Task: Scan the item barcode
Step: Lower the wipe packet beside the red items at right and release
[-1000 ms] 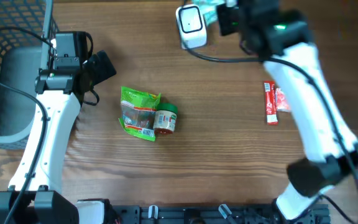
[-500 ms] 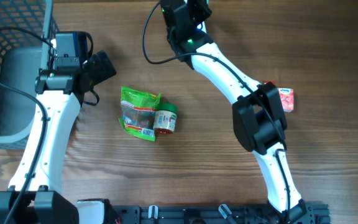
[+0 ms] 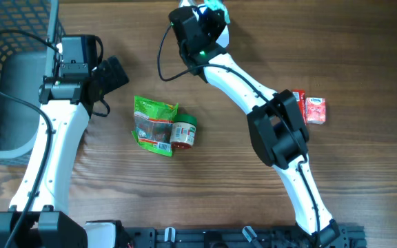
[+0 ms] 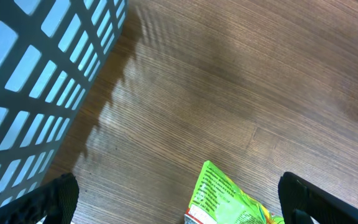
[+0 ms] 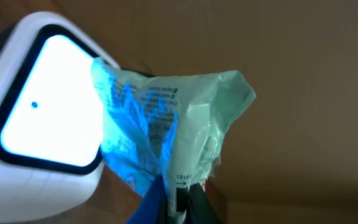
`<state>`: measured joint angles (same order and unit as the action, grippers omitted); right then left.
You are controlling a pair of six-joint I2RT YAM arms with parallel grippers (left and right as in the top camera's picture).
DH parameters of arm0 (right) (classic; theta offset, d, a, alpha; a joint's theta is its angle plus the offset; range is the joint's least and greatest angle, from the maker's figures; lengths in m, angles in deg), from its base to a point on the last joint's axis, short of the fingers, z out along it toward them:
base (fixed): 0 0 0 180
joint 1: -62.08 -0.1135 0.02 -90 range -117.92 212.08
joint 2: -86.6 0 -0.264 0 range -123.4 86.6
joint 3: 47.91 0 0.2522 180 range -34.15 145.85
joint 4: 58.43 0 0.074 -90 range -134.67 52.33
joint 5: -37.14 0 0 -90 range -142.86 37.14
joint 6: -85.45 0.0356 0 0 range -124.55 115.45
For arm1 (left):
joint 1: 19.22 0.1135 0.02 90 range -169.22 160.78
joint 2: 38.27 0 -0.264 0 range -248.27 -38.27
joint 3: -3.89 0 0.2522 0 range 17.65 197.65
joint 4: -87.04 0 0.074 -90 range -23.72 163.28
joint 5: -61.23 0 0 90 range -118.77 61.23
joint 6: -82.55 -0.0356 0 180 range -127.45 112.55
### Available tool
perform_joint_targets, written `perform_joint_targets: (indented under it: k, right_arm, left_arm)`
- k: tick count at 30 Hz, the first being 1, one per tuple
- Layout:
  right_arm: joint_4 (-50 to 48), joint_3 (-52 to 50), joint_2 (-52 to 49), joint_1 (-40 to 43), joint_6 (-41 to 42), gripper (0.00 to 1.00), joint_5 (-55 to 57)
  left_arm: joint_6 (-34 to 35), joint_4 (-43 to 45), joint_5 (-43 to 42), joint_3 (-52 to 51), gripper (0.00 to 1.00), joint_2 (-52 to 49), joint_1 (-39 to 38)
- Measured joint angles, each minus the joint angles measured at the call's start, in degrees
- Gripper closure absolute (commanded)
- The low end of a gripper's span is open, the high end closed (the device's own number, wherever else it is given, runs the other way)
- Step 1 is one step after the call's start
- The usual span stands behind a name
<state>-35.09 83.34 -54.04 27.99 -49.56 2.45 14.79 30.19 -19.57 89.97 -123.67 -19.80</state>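
The pale green packet (image 5: 173, 118) hangs pinched by its lower edge in my right pincer (image 5: 176, 200), at the far edge of the bench (image 3: 219, 200), just in front of the white scanner (image 5: 39, 118). Blue light washes its printed face, so I judge this the scan itself. I can't see the barcode; next I'd turn it square to the window. My left pincer (image 3: 112, 74) stands spread and empty beside the basket (image 3: 5, 41). The green bag (image 3: 154, 124), small can (image 3: 183, 132) and red packets (image 3: 314, 110) lie well clear.
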Motion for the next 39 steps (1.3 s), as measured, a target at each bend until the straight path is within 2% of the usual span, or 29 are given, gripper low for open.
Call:
perform_joint_targets:
  k: [6,11,14,17,21,24,27,28,30,33,36,37,38,39]
  right_arm:
    - [4.5,0.0,0.0,-1.9,1.1,0.96,0.3]
    - [6.4,0.0,0.6,-1.9,8.5,0.96,0.1]
    - [10.9,-0.5,5.2,-1.4,12.0,0.96,-1.4]
    - [21.4,-0.7,14.8,-0.7,18.6,0.96,-4.4]
    - [37.2,-0.4,29.0,2.5,30.4,0.96,-14.1]
    - [52.6,0.6,36.7,11.2,43.4,0.96,-28.3]
    - [68.1,0.2,36.6,21.5,48.1,0.96,-43.2]
    - [70.4,-0.7,36.0,24.1,48.1,0.96,-46.4]
    - [73.0,-4.7,35.1,27.5,46.6,0.96,-51.8]
    - [71.4,-17.4,33.7,29.3,42.4,0.96,-57.1]
    - [58.9,-32.4,32.8,29.2,40.4,0.96,-55.4]
    - [56.8,-34.7,32.6,29.2,40.4,0.83,-53.7]
    - [54.4,-36.4,32.5,29.2,40.5,0.55,-51.5]
    - [52.5,-37.2,32.5,29.2,40.4,0.31,-49.5]
  left_arm:
    - [0.0,0.0,0.0,0.0,0.00,0.0,0.0]
    - [0.0,0.0,0.0,0.0,0.00,0.0,0.0]
    - [0.0,0.0,0.0,0.0,0.00,0.0,0.0]
    - [0.0,0.0,0.0,0.0,0.00,0.0,0.0]
    - [0.0,0.0,0.0,0.0,0.00,0.0,0.0]
    - [0.0,0.0,0.0,0.0,0.00,0.0,0.0]
    - [0.0,0.0,0.0,0.0,0.00,0.0,0.0]
    - [0.0,0.0,0.0,0.0,0.00,0.0,0.0]
    - [0.0,0.0,0.0,0.0,0.00,0.0,0.0]
    - [0.0,0.0,0.0,0.0,0.00,0.0,0.0]
    - [0.0,0.0,0.0,0.0,0.00,0.0,0.0]
    - [0.0,0.0,0.0,0.0,0.00,0.0,0.0]
    - [0.0,0.0,0.0,0.0,0.00,0.0,0.0]
    - [0.0,0.1,0.0,0.0,0.00,0.0,0.0]
